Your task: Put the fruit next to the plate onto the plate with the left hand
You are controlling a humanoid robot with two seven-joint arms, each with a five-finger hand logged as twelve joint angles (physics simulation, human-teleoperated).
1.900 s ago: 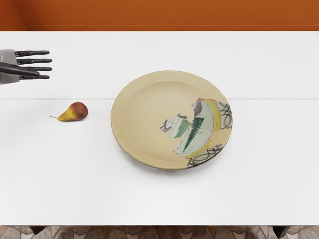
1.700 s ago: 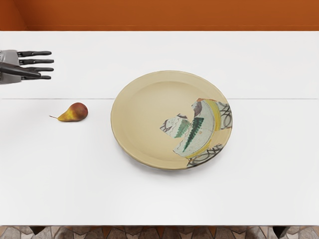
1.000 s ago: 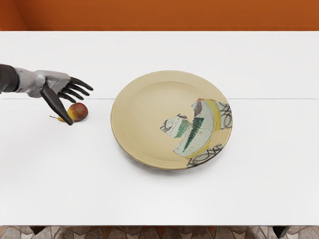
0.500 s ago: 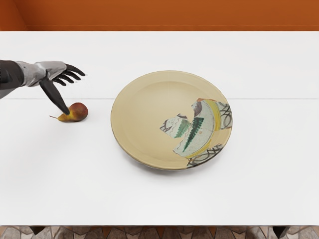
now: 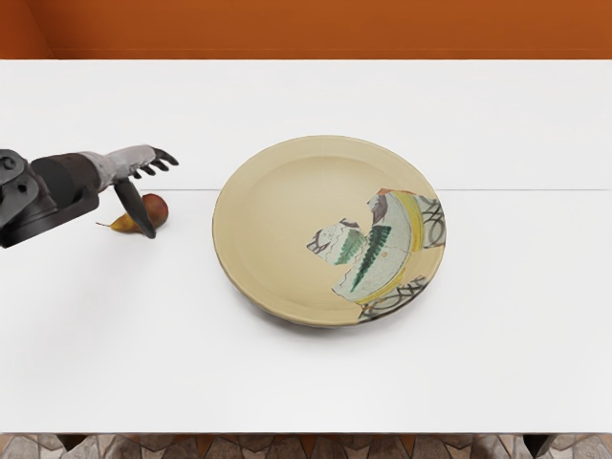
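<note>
Left robot hand (image 5: 135, 171) from the left edge — fingers spread, thumb angled downward

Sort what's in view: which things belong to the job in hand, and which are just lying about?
Belongs to the job:
- pear, on the table left of the plate
- plate, pear not yet on it
- left hand, open, thumb in front of the pear

Just surroundings:
- white table
- orange wall behind

Red-yellow pear (image 5: 157, 205), beige green-motif plate (image 5: 277, 220), white table (image 5: 497, 363)
</note>
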